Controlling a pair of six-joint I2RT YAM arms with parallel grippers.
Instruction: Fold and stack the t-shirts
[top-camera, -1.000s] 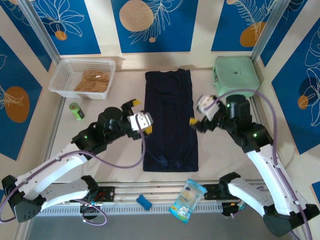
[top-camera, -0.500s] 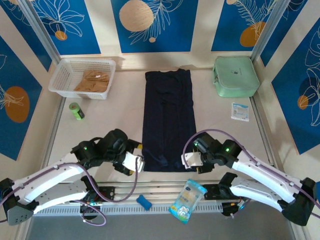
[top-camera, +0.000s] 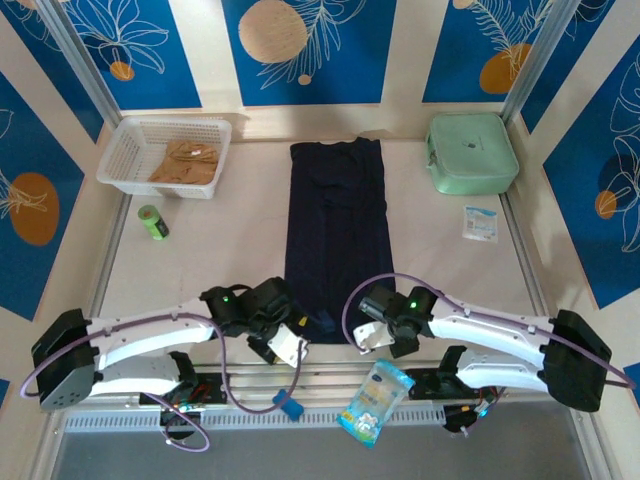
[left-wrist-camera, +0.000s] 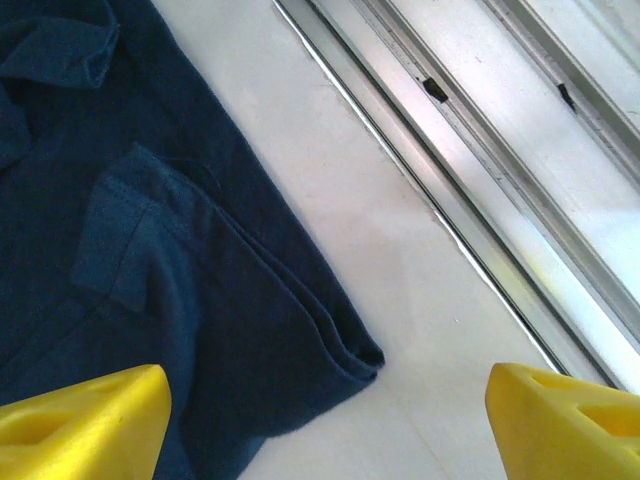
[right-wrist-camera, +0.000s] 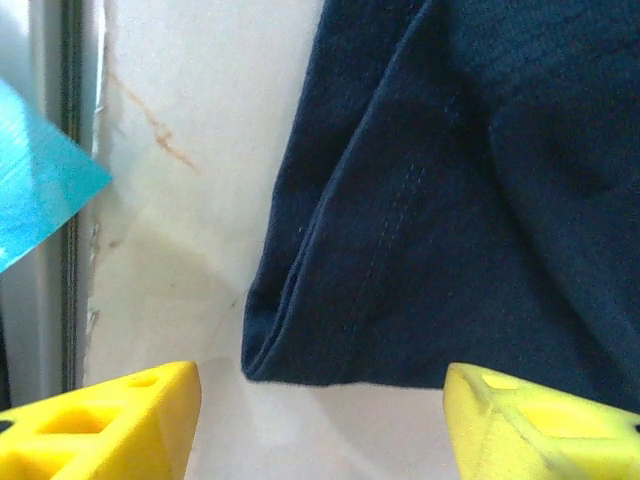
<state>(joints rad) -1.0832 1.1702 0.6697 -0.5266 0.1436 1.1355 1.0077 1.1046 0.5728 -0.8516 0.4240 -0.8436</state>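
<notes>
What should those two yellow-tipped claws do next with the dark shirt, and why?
Probably lower and close on the near corners. The navy t-shirt lies as a long strip; the left gripper and right gripper each hang open over one near corner, nothing pinched yet. Gripping both would let them fold the strip toward the far end.

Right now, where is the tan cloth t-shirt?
In the top view, the tan cloth t-shirt lies inside the white plastic basket at far left, beyond the small green can.
</notes>
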